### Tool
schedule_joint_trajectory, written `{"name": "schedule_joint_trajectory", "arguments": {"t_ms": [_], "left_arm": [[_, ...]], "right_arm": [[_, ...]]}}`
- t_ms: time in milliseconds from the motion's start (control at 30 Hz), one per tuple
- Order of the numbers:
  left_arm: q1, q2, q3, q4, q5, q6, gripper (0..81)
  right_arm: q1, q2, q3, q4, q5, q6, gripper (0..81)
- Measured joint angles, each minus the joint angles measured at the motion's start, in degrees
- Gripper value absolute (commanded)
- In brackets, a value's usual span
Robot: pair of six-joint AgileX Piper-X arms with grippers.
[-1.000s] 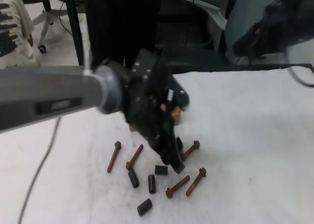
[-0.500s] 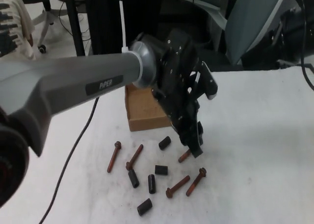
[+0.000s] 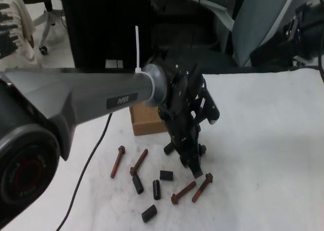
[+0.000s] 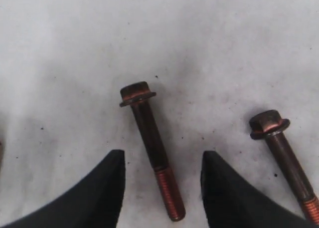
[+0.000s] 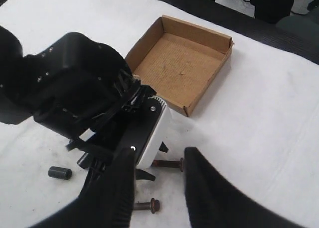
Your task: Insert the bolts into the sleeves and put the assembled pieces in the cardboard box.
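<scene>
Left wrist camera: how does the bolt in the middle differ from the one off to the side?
The middle bolt's threaded end lies between the fingers of the open left gripper; the side bolt lies outside them. The middle bolt shows whole, head to threaded tip; the side bolt's tip is cut off at the picture's edge. Both are coppery, flange-headed, lying flat on the white cloth.

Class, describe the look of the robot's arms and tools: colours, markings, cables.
The left arm is a grey tube with a black label, a white cable tie and a black wrist. The left tool and right tool have black tapered fingers.
</scene>
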Motion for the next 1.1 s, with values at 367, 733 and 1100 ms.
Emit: {"name": "schedule_joint_trajectory", "arguments": {"t_ms": [367,733,1100], "left_arm": [[-0.3,0.0,0.0,-3.4,0.0,-0.4,44.7],[-0.3,1.9,-0.4,-2.6,-3.7,1.2,44.7],[-0.3,2.0,-10.1,6.8,-3.3,5.4,40.4]], "right_arm": [[0.0,-1.0,0.0,0.0,-1.0,1.3,31.2],[0.0,-1.2,0.0,0.0,-4.9,2.1,31.2],[0.0,-1.3,0.0,0.0,-6.3,3.0,31.2]]}}
